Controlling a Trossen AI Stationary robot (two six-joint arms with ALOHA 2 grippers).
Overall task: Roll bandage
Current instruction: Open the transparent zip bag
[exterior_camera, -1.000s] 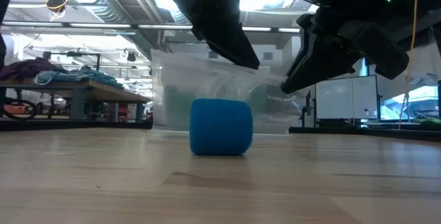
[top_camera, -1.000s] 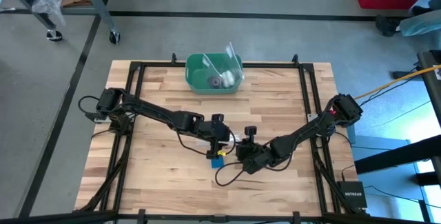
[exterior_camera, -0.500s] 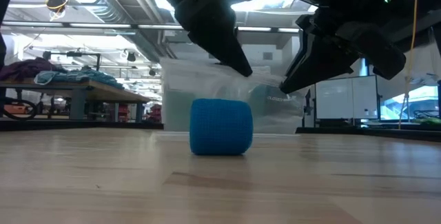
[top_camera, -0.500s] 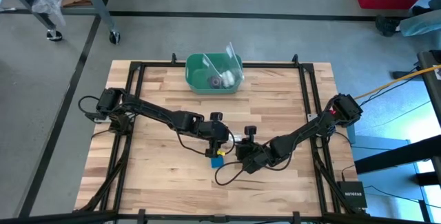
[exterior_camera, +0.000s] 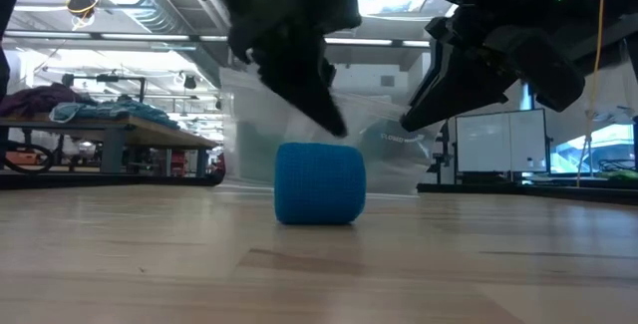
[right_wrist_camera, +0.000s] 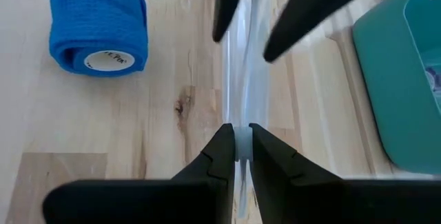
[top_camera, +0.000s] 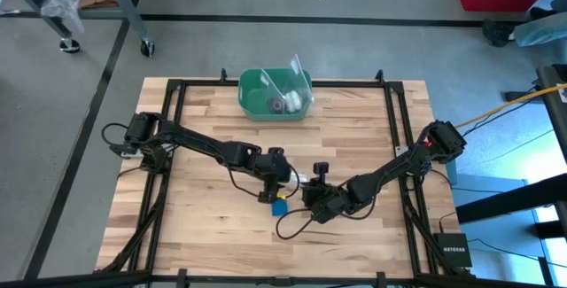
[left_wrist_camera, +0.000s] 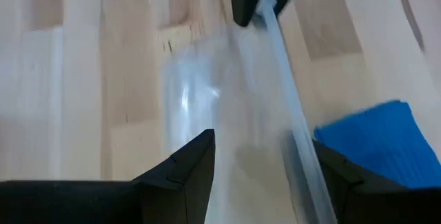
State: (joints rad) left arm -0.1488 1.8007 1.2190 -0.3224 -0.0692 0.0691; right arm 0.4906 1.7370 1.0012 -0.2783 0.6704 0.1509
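Note:
The bandage (right_wrist_camera: 100, 27) is a compact blue roll lying on its curved side on the wooden table (top_camera: 195, 217); it also shows in the low view (exterior_camera: 319, 182). Just beside it, my right gripper (right_wrist_camera: 241, 133) is shut on a clear plastic bag (left_wrist_camera: 227, 100). My left gripper (left_wrist_camera: 263, 143) is open, one finger on each side of the bag's stiff edge, close above the roll (top_camera: 279, 206). Whether its fingers touch the bag cannot be told. My right gripper pinches the clear bag's stiff edge (right_wrist_camera: 241, 117) between its two fingertips. The fingers slant down from the table's right side and lie along the edge. The bag stands up off the table behind the roll (exterior_camera: 384, 135); whether its lower part rests on the wood I cannot tell.
A green bin (top_camera: 275, 93) with small items and a clear sheet stands at the table's far edge, in the middle. Black frame rails (top_camera: 173, 146) run along the table's sides. Bare wood lies near the front left.
My left gripper has sunk toward the table and the bandage roll, shifting a little toward the table's left and tipping steeper, still open. The roll and my right gripper with the bag have stayed put.

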